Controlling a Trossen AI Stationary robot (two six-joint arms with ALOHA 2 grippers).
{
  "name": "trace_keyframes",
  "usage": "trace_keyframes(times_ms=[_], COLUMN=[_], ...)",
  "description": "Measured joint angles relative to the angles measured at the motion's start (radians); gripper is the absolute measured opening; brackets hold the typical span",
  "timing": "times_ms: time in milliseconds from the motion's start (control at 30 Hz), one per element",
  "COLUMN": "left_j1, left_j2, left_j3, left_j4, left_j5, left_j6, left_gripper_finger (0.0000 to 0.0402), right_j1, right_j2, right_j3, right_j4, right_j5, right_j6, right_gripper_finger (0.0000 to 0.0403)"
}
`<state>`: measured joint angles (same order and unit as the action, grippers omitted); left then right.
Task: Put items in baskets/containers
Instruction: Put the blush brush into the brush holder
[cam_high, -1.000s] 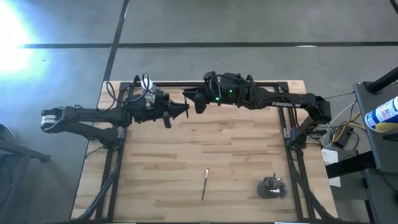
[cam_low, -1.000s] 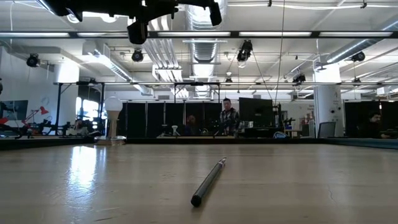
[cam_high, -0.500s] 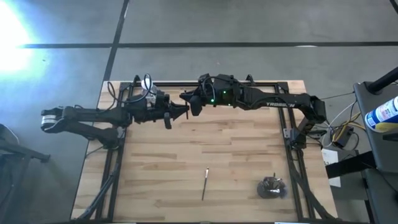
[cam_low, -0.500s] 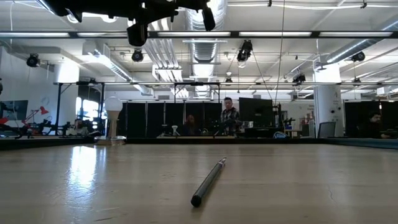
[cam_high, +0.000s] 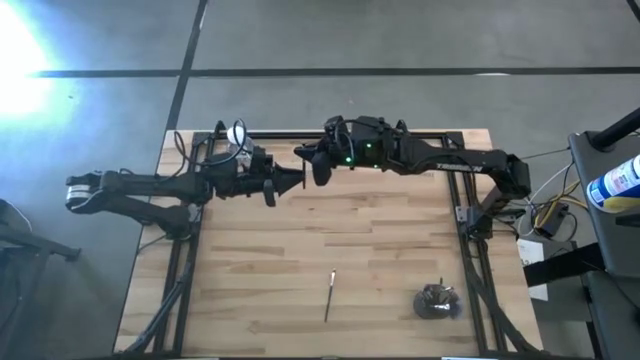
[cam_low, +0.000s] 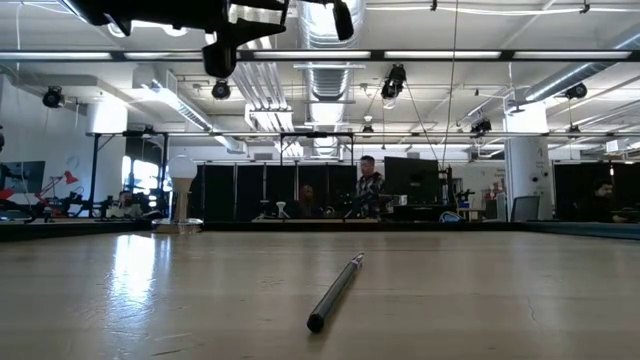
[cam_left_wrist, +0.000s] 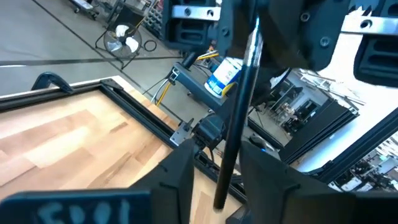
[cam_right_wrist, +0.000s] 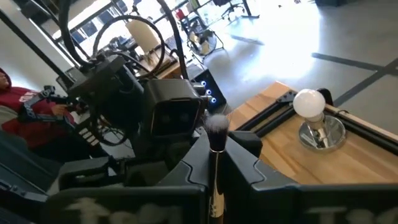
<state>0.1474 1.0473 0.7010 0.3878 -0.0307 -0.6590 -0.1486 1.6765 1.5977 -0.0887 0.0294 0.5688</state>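
A thin dark makeup brush (cam_left_wrist: 239, 106) with a pale bristle tip (cam_right_wrist: 216, 124) is held high over the table's far middle. My right gripper (cam_high: 312, 165) is shut on it. My left gripper (cam_high: 297, 178) faces it, open, and its fingers (cam_left_wrist: 183, 168) stand on either side of the brush's free end without plainly touching it. Another brush (cam_high: 329, 295) lies flat on the table's near middle and also shows in the low view (cam_low: 335, 290). A small round cup (cam_high: 437, 301) with several brushes in it stands at the near right. My right gripper pinches the brush's handle (cam_right_wrist: 215, 177) between its two fingers. The fingers come level from the table's right and lie across the brush. The handle's end reaches down toward my left gripper. The brush is lifted clear of the table.
A white bulb on a small stand (cam_right_wrist: 311, 109) sits at the table's far left corner, behind my left arm. Black frame rails (cam_high: 470, 260) run along the table's left, right and far sides. People show in the room beyond the table (cam_low: 368, 185).
My right gripper went a little toward the table's left, closer to my left gripper, then came back toward the right, now shut on the brush. The brush on the table and the cup have stayed where they were.
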Motion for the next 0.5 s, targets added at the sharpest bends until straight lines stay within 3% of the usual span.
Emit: trace_keyframes(times_ms=[500], left_j1=[0.001], left_j2=[-0.002], left_j3=[-0.002], left_j4=[-0.022], left_j5=[0.013], left_j6=[0.011], left_gripper_finger=[0.0130], right_j1=[0.119], right_j2=[-0.173], right_j3=[-0.030], right_j4=[-0.356], right_j5=[0.075], right_j6=[-0.130], right_gripper_finger=[0.0013])
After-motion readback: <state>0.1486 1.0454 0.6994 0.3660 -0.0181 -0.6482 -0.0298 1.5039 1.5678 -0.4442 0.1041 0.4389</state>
